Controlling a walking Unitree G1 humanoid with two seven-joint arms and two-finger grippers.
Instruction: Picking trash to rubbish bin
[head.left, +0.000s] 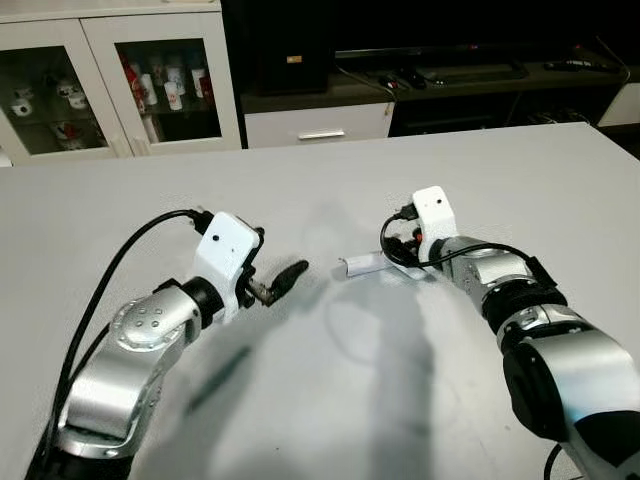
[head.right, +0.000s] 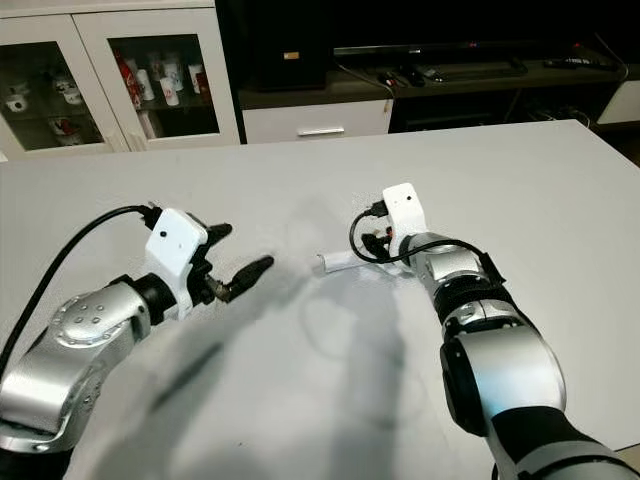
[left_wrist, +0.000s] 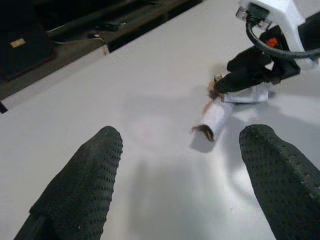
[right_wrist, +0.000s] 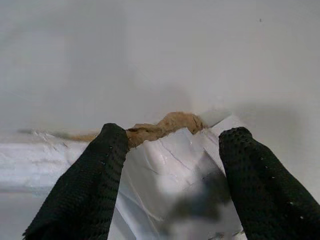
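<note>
Right gripper (right_wrist: 172, 150) stands wide astride the crumpled white wrapper (right_wrist: 170, 170) lying mid-table (head.left: 560, 170), well clear of every edge, so I would press down and close squarely (left gripper (head.right: 232, 262), also spread, waits beside).

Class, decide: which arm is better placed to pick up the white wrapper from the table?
Right. The right gripper straddles the wrapper; the left gripper hovers open, apart from it.

Head pair high over the table (head.left: 300, 400); wrist cameras low, close, both facing the wrapper (left_wrist: 212, 117).
</note>
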